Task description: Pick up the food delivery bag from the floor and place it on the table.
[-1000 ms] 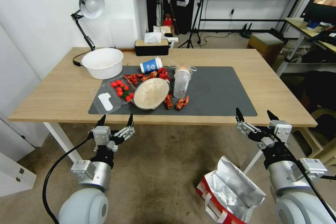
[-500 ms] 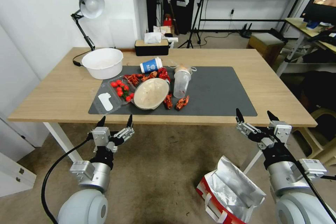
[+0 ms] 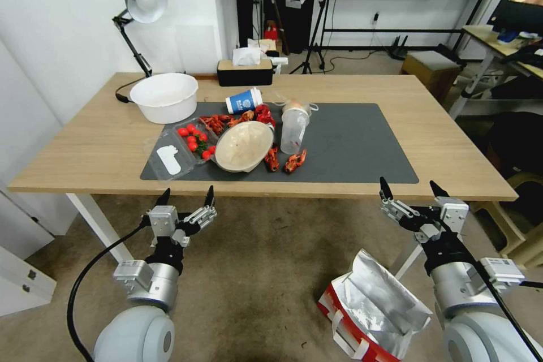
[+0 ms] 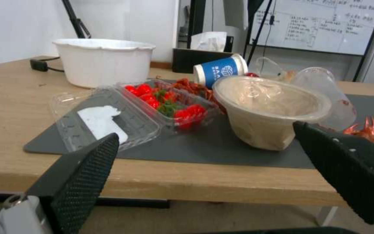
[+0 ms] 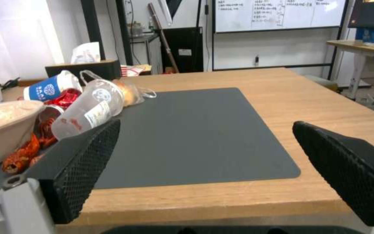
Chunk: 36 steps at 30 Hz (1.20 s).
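On the floor (image 3: 260,271), at about 7 o'clock from the right end effector (image 3: 409,192), the food delivery bag (image 3: 373,308) lies tipped, foil mouth open, long axis running 10 to 4 o'clock. Right arm is clearly nearer. Both end effectors, left (image 3: 186,197) too, hover level before the surface (image 3: 452,147) edge, wide open, empty.

white bowl (image 3: 164,96), tipped blue cup (image 3: 244,100), tomatoes (image 3: 194,140), crayfish (image 3: 294,161).

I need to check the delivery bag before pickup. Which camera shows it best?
The head view: the delivery bag lies open on the floor beside the right arm. Both wrist cameras face the table top instead.
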### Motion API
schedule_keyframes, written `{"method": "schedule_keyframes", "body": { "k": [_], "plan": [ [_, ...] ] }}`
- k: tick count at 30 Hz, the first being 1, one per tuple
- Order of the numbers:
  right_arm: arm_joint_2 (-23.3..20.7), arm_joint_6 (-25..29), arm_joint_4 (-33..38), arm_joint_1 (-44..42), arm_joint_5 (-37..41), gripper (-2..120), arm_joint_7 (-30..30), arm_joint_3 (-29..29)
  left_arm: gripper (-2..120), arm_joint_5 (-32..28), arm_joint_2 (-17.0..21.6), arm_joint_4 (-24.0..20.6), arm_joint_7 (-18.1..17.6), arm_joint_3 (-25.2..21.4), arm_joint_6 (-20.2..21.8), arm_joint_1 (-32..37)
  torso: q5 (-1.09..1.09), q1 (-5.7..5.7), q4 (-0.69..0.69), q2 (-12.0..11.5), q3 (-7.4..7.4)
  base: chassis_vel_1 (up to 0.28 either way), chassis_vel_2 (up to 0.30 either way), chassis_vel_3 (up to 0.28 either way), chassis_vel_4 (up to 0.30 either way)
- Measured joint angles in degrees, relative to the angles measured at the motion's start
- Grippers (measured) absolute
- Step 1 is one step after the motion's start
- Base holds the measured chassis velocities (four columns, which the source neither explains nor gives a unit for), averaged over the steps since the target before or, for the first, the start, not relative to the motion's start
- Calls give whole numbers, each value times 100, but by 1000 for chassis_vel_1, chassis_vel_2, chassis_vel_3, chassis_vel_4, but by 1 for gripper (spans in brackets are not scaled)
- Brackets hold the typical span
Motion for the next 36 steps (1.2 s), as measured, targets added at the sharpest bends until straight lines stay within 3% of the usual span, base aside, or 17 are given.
{"method": "schedule_keyframes", "body": {
  "k": [26, 36],
  "plan": [
    [16, 52, -65, 6, -47, 100, 1, -66, 100, 11, 11, 3, -4, -12, -49, 9, 0, -316, 0, -728, -412, 0, 0, 0, 0],
    [18, 52, -72, 10, -50, 100, 1, -67, 100, 11, 10, 6, -6, -14, -56, 10, 0, -350, 0, -806, -455, 0, 0, 0, 0]
  ]
}}
